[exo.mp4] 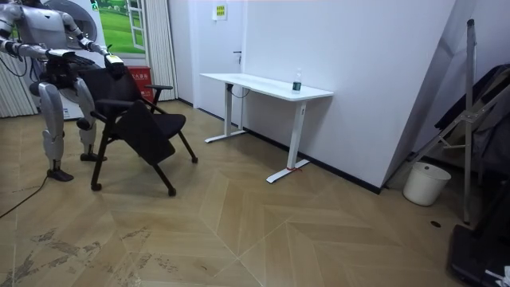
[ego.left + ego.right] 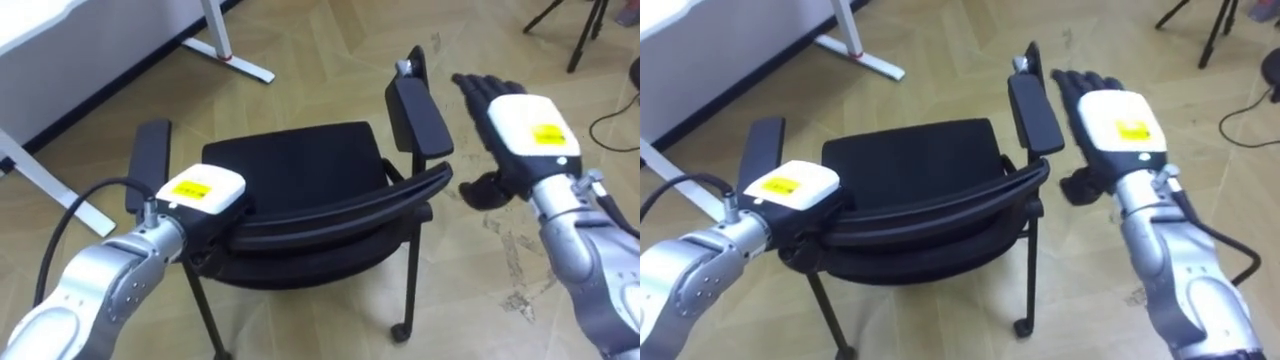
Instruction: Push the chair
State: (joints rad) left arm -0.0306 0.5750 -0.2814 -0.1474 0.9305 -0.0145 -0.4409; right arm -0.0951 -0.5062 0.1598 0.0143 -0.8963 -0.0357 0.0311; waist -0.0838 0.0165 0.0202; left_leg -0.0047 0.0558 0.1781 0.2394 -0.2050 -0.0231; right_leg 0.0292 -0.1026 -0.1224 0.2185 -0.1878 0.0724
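Left robot hand (image 2: 205,192) sits on the left end of the backrest (image 2: 340,208). Its fingers are hidden over the rail, so can't tell if it's grasping or just resting. The chair (image 2: 290,165) is right in front of the robot, back toward it, seat facing away.

Right robot hand (image 2: 525,130) is released, fingers straight, just beside the right armrest (image 2: 418,110) and apparently not touching it.

Risks as I read them:
- Contact on one side only: a push from the left end probably yaws the chair instead of driving it straight.
- The flat right palm could slide off the armrest or go past it if it closes in at an angle.
- The contact point is high. If a caster (image 2: 401,331) sticks, it could tip.
- Further out, the desk (image 2: 50,60) foot (image 2: 232,58) is near the front-left path, so a drift left could snag a leg on it.
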